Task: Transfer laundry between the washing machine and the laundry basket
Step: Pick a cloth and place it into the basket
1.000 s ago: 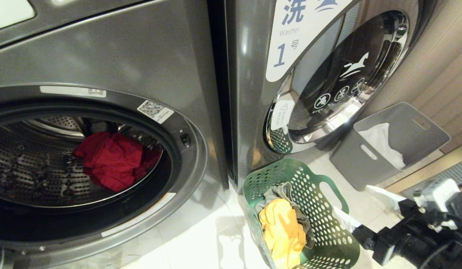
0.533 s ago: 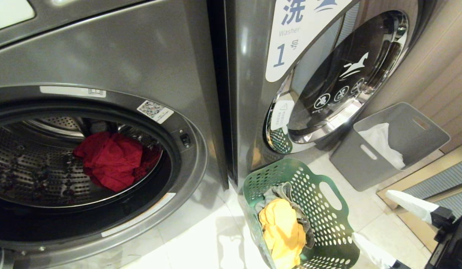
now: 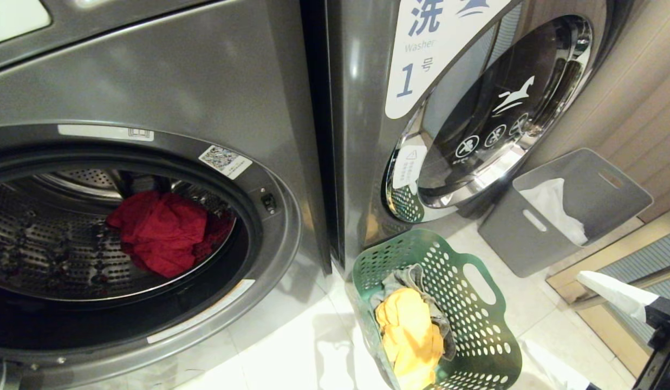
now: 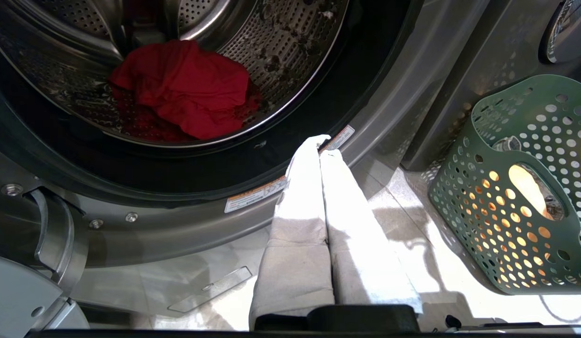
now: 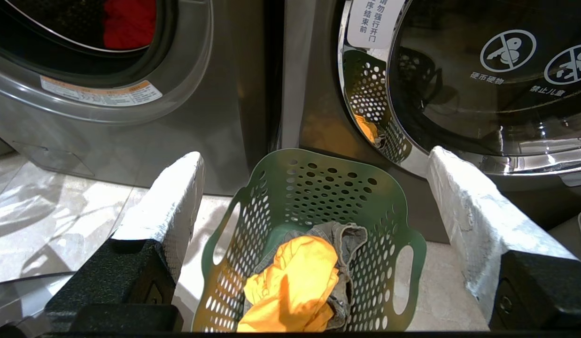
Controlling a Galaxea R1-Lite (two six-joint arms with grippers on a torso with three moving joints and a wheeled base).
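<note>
We see open washer drum (image 3: 69, 244) at left, door rim (image 3: 280, 227) jutting toward tiled floor (image 3: 291, 346); bare floor strip between rim and green laundry basket (image 3: 475, 346). Basket stands on floor against closed washer no. 1 (image 3: 475, 124); grey bin (image 3: 562, 216) near, by wood-panel wall (image 3: 638, 108). Red garment (image 3: 161, 230) lies in drum. Yellow garment (image 3: 410, 336) lies on grey one (image 3: 408, 277) in basket. Right claw (image 5: 313, 188) spread wide above basket, empty, touching nothing. Left claw (image 4: 324, 148) pressed together, empty, low before drum rim.

Red garment (image 3: 160, 231), yellow cloth (image 3: 409, 336) over grey, perforated green basket (image 3: 464, 303), grey bin (image 3: 578, 211)
</note>
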